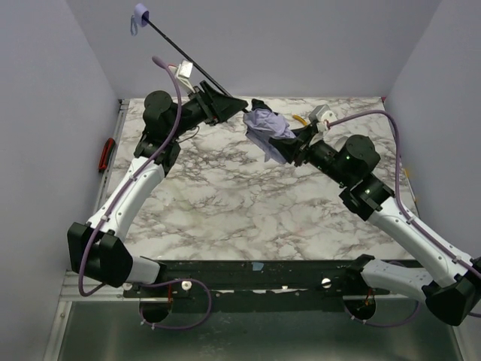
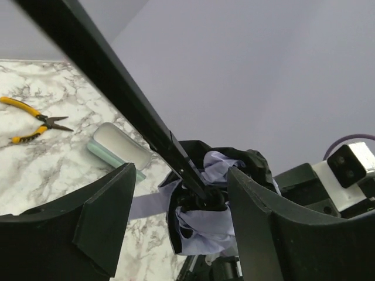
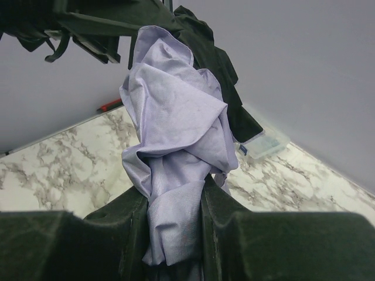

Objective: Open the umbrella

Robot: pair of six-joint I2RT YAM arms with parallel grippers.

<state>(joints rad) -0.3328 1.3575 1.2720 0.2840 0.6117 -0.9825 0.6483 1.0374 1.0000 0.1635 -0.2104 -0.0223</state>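
Over marbled tabletop (image 1: 225, 218), umbrella (image 1: 264, 128) found aloft toward 12 o'clock, handle (image 1: 140, 12) out at 11, bunched canopy (image 3: 176, 117) pinched tight in right gripper (image 3: 174, 205), shaft (image 2: 117, 88) passing between spread jaws of left gripper (image 2: 181, 175); judged mid-opening, next calling for left closure and a push along shaft toward canopy.

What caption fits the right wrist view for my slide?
Right gripper clamped on the umbrella, its lavender canopy bunched above the marble table.
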